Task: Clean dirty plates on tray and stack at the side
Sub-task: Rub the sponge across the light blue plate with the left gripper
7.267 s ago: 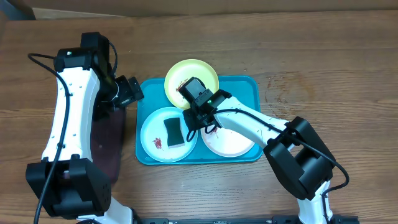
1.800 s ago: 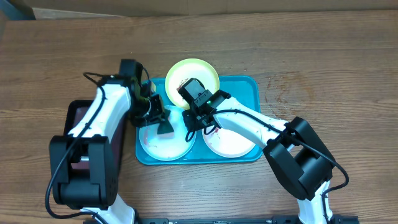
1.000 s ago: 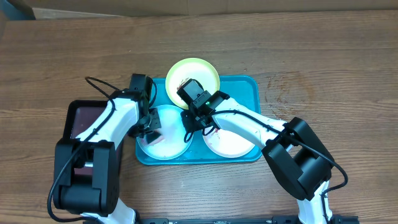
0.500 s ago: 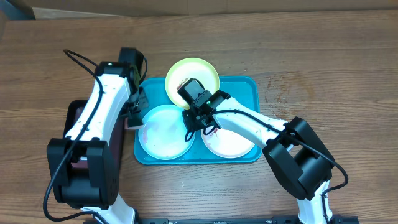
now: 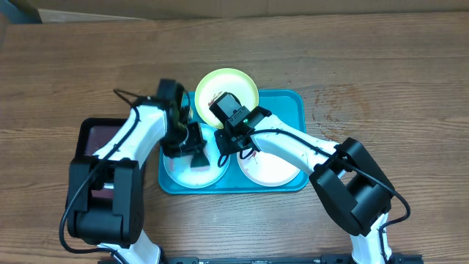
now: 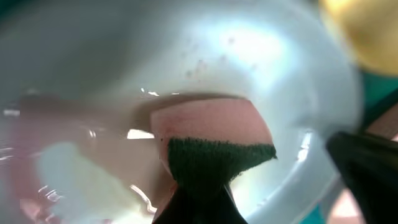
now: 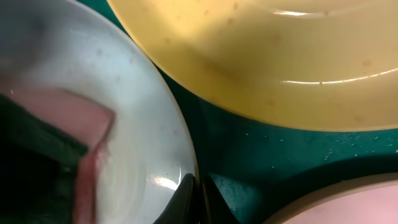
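Note:
The turquoise tray (image 5: 297, 103) holds three plates. The light blue plate (image 5: 176, 170) lies front left, the white plate (image 5: 275, 170) front right, and the yellow-green plate (image 5: 234, 82) leans over the tray's back rim. My left gripper (image 5: 189, 141) is shut on a pink sponge with a dark green face (image 6: 214, 134), pressed onto the light blue plate (image 6: 261, 56). My right gripper (image 7: 198, 194) is shut on that plate's right rim (image 7: 177, 134), beside the yellow-green plate (image 7: 280, 56). A reddish smear shows on the white plate next to the right wrist.
A dark maroon tray (image 5: 94, 139) lies on the wooden table to the left of the turquoise tray, partly under my left arm. My right arm (image 5: 308, 150) crosses over the white plate.
The left gripper swung with the sponge to the tray's left edge, then came back right onto the middle of the light blue plate. The right gripper has not moved.

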